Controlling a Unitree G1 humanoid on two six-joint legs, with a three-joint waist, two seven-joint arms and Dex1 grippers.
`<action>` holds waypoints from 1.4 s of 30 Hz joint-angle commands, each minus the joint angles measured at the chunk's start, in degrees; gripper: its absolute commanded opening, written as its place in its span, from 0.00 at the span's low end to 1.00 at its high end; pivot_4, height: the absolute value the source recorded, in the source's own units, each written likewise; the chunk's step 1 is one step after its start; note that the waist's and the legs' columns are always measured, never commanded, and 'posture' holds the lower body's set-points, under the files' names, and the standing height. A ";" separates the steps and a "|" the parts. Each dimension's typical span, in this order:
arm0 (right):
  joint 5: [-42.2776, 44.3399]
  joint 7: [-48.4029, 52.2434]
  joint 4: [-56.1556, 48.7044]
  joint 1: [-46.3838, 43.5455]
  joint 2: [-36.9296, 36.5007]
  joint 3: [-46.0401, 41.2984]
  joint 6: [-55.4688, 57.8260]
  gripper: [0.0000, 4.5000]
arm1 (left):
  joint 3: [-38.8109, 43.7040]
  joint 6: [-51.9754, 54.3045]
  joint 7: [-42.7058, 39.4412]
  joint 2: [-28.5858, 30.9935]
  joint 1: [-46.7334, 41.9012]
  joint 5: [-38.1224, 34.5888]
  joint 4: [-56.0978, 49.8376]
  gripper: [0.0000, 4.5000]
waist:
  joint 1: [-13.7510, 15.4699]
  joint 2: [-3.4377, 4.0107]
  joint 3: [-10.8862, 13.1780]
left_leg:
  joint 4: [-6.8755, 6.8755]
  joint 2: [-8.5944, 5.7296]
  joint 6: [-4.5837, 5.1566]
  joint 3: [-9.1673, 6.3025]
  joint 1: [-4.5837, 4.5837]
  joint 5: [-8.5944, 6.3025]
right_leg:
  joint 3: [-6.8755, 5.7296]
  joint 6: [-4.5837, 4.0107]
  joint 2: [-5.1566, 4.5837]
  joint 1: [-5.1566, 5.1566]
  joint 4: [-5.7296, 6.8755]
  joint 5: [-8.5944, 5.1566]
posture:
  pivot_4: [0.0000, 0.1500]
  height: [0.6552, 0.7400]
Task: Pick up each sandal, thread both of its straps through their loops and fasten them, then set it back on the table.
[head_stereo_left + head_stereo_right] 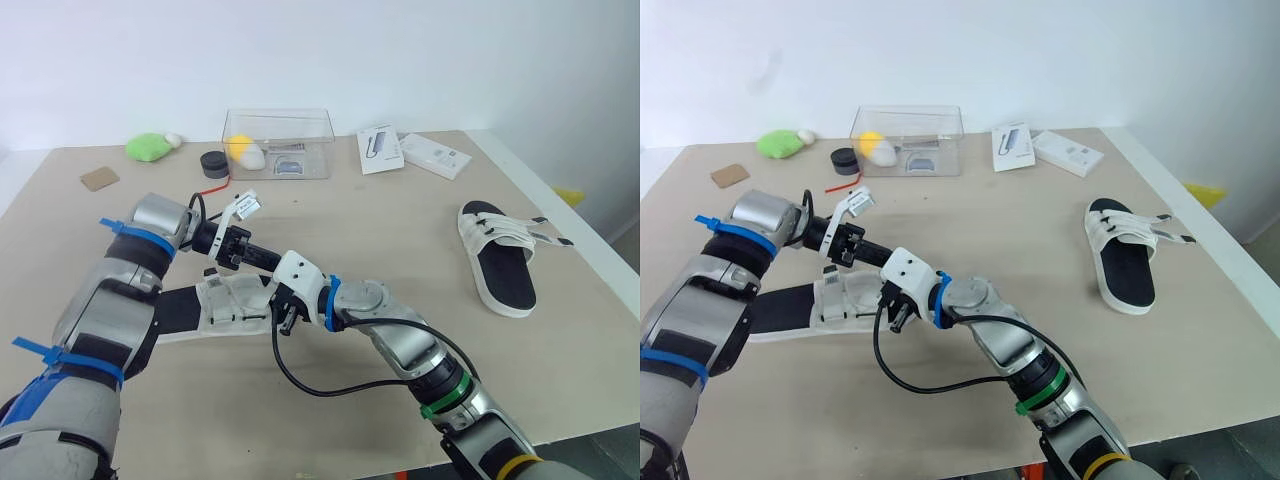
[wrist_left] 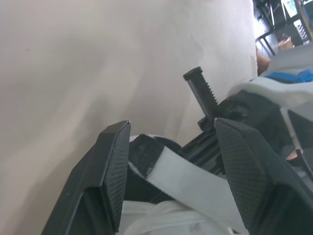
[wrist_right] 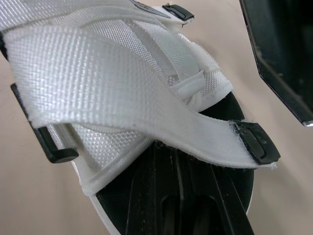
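At the left, the left hand point(image 1: 238, 247) hovered low over the toe end of the near sandal point(image 1: 228, 305), which lay flat on the bench point(image 1: 400, 220), its black sole stretching toward the left edge. The left hand was released: its fingers point(image 2: 110, 166) stood apart, and a white strap point(image 2: 188, 183) with a black tip lay between them without being pinched. A clear box point(image 1: 300, 135) stood near the back of the bench. Just right of the left hand, the right hand point(image 1: 284, 318) pointed down at the same sandal's white upper; it was clenched. Well apart at the right, the second sandal point(image 1: 497, 258) rested on the bench, its strap ends trailing toward the right edge.
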 commanded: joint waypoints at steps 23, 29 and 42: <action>-1.14 -0.70 2.99 0.66 -0.35 0.88 1.16 0.00 | 2.63 -1.19 -1.16 2.22 -3.07 -7.81 1.20 0.02 | -0.02 -0.02 0.02 | 0.00 0.01 0.02 0.01 -0.01 -0.01 | 0.02 0.00 0.01 -0.01 0.01 0.00 | 1.00 1.00; -0.99 -1.12 1.81 1.65 -0.48 0.61 1.75 0.00 | 7.49 5.71 -1.17 12.01 3.94 -19.71 -23.53 0.02 | -0.69 0.06 0.08 | -0.01 0.06 0.03 0.02 -0.01 -0.02 | 0.04 -0.03 0.03 -0.04 0.03 -0.02 | 1.00 1.00; -0.66 -0.01 1.97 1.52 -0.90 1.02 1.42 0.00 | 26.50 6.58 5.30 26.53 38.44 -33.00 -74.38 0.08 | -0.81 0.08 0.15 | 0.03 -0.04 0.20 0.07 0.10 -0.13 | 0.10 -0.18 -0.17 0.03 0.25 -0.43 | 1.00 1.00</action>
